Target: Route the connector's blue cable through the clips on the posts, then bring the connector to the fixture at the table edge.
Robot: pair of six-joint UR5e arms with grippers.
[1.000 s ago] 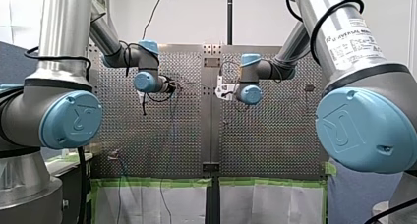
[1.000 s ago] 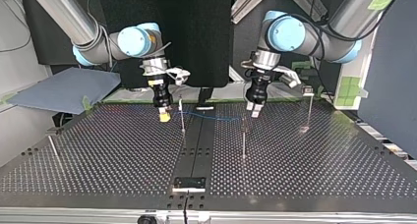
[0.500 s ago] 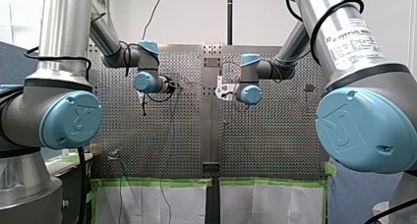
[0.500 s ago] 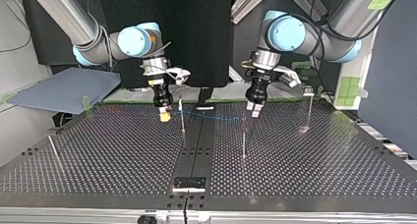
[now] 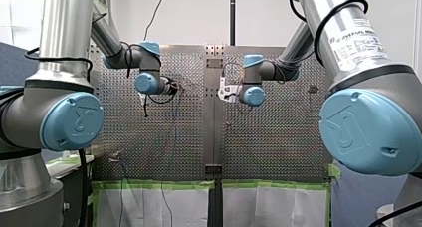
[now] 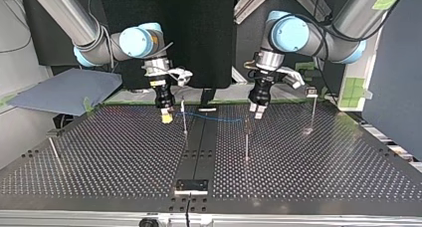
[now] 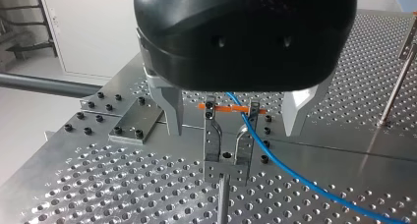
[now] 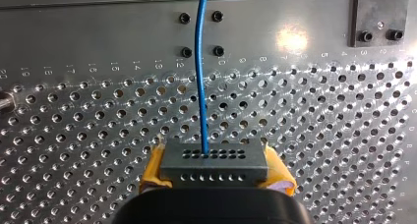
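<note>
Held over the perforated table (image 8: 319, 135), my right gripper (image 8: 214, 171) pinches the grey connector (image 8: 214, 160) between its yellow pads. The blue cable (image 8: 200, 86) runs ahead to my left gripper (image 7: 232, 133), whose metal fingers (image 7: 169, 106) stand spread and hold nothing, astride a clip (image 7: 211, 140) on a post (image 7: 222, 199). The cable passes beside one prong of the clip.

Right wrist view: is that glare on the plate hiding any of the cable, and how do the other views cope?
Right wrist view: the glare spot lies apart from the cable, which shows unbroken to the connector. Left wrist view: no glare on it, blue clear against the table. Top view: sheen across the table, cable only a faint line.
</note>
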